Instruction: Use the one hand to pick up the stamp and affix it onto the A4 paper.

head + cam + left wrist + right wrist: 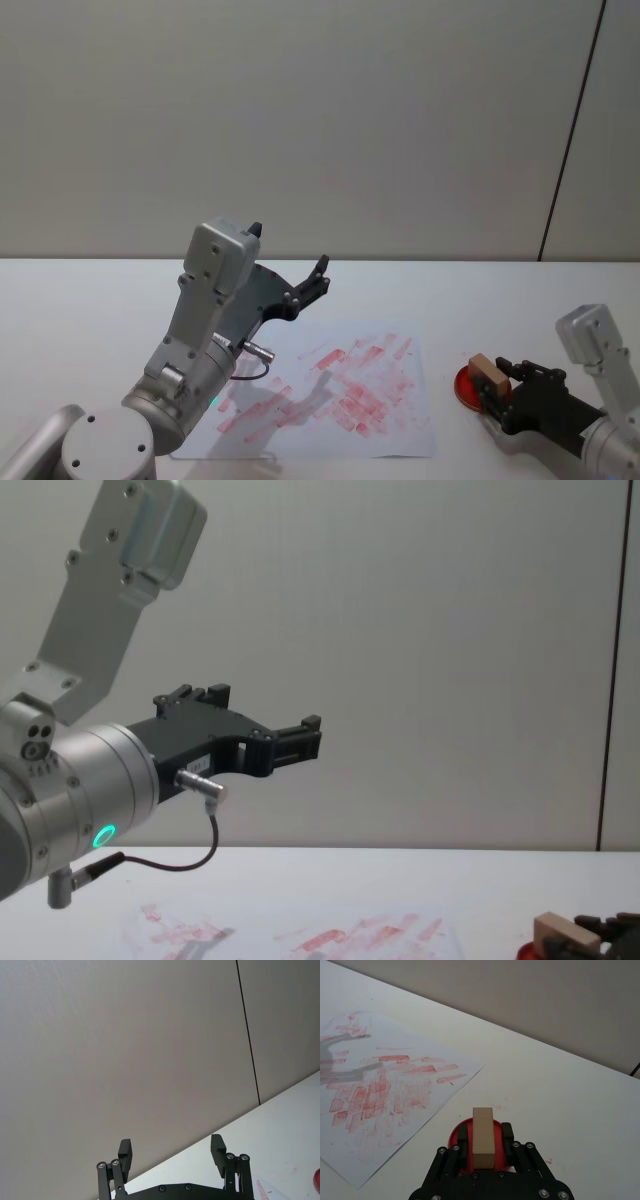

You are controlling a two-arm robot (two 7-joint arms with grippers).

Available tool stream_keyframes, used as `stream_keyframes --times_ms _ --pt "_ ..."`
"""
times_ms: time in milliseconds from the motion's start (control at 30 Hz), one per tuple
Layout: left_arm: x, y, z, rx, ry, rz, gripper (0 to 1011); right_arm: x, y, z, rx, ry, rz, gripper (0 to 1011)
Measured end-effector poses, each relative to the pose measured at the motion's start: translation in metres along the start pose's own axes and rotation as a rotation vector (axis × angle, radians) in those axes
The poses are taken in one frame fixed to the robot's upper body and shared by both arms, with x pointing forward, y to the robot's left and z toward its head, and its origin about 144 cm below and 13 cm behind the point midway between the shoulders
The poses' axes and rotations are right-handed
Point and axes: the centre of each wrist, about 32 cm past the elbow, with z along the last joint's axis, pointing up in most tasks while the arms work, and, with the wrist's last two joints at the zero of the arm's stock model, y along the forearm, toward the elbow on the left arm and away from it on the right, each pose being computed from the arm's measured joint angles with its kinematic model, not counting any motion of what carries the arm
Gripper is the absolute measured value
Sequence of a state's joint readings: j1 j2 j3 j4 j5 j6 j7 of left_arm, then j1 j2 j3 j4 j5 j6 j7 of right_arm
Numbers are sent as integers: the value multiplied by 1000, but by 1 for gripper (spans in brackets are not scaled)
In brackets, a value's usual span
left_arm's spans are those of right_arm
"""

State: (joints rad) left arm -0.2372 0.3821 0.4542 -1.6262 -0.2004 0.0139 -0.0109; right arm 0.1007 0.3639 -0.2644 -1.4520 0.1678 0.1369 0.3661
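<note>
From the head, one stamp [489,372], one red ink pad [466,386] and one A4 paper [400,425] lay on the table [80,300]; the right gripper [495,392] was opening around the stamp over the pad, right of the paper; the left gripper [312,284] hung raised; its wrist view showed the fingers [124,1154] spread wide, empty; the right wrist showed jaws parted at the stamp's sides.

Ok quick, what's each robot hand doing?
Left gripper: open, empty, raised above the table.
Right gripper: opening around the stamp, over the red ink pad.
</note>
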Motion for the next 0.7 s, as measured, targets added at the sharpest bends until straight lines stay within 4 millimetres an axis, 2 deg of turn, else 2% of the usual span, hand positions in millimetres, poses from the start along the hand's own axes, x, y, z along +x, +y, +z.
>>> stream_keyframes --times_ms 33,67,400,700 --pt "0 0 0 0 0 0 1002 0 0 0 -1 0 0 375" --pt "0 0 0 0 0 0 1002 0 0 0 -2 1 0 437" --pt "0 0 0 0 0 0 1003 3 1 2 18 26 -15 737" --pt "0 0 0 0 0 0 1002 4 1 20 115 53 -34 995"
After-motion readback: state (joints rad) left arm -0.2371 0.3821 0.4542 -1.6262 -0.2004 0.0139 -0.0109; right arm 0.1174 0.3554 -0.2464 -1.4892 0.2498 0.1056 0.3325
